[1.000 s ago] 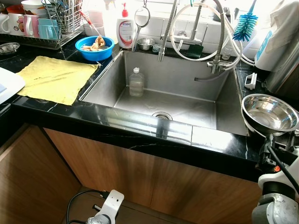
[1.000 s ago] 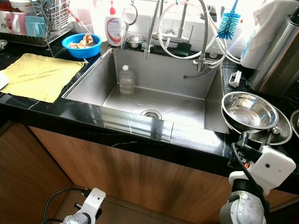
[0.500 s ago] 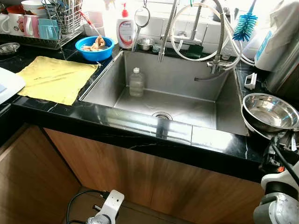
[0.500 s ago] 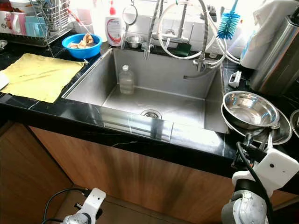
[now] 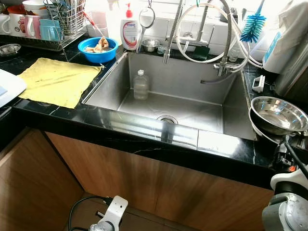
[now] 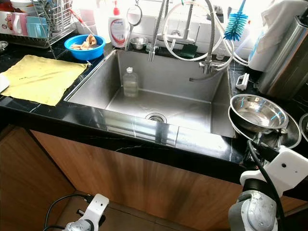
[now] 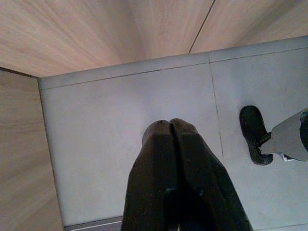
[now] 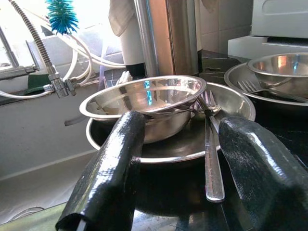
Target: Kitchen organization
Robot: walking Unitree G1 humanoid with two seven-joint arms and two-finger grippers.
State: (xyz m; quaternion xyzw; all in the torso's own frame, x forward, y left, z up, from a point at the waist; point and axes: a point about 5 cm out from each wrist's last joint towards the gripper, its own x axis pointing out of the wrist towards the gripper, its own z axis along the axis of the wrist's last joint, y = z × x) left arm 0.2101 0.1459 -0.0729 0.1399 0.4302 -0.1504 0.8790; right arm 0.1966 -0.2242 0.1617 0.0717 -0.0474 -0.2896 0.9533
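A steel bowl (image 6: 255,111) rests tilted in a wide steel plate (image 6: 288,137) on the black counter right of the sink (image 5: 192,108). In the right wrist view the bowl (image 8: 144,96) leans on the plate (image 8: 236,108), and a fork (image 8: 211,159) lies across the plate's near rim. My right gripper (image 8: 185,126) is open just short of the plate, with its fingers (image 8: 115,163) on either side of the fork's handle and touching nothing. My right arm (image 6: 279,168) shows below the counter edge. My left gripper (image 7: 169,124) hangs shut over the grey floor tiles.
A clear plastic bottle (image 5: 140,85) stands in the sink. On the left counter lie a yellow cloth (image 5: 55,81), a blue bowl (image 5: 97,48) and a dish rack (image 5: 53,24). Faucet hoses (image 5: 211,33) hang behind the sink. A tall steel vessel (image 6: 284,57) and a second plate with a bowl (image 8: 274,72) crowd the right.
My right arm has risen slightly near the steel bowl. The bowl still lies tilted in the plate.
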